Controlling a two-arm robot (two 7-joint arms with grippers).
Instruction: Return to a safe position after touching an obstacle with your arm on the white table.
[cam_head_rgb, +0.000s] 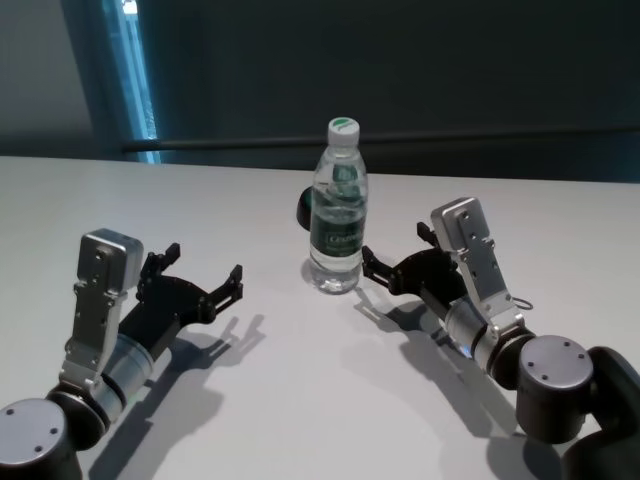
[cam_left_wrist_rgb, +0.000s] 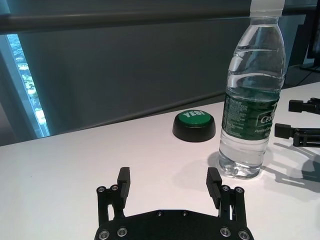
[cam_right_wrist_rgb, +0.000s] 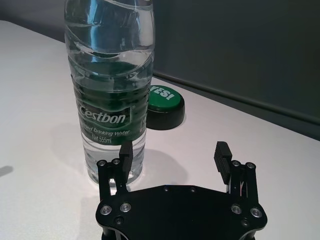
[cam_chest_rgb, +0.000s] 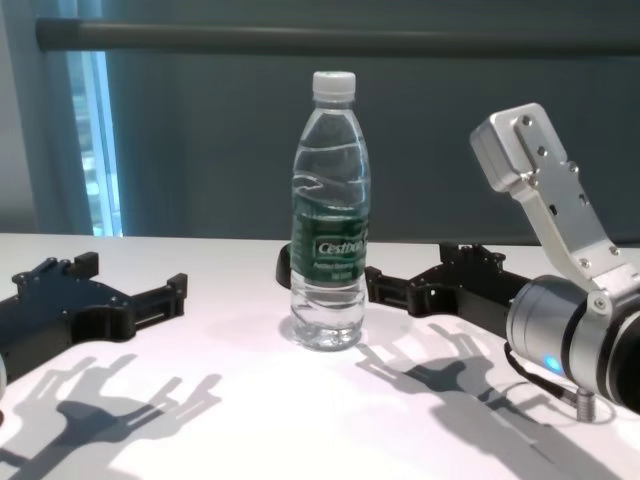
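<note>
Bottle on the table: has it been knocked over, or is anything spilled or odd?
Nothing stands out. The bottle stands upright and capped on the table, no spill. The right gripper is open close beside it; the left gripper, also open, is apart.

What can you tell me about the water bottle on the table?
The water bottle is tall, clear plastic with a white screw cap and a dark green label reading Cestbon. It looks nearly full of water and the cap is on. It stands upright on the white table, just in front of a low round green button. The right gripper, fingers open, sits right beside its base, with one fingertip very close; I cannot tell if it touches. The left gripper is farther off.
</note>
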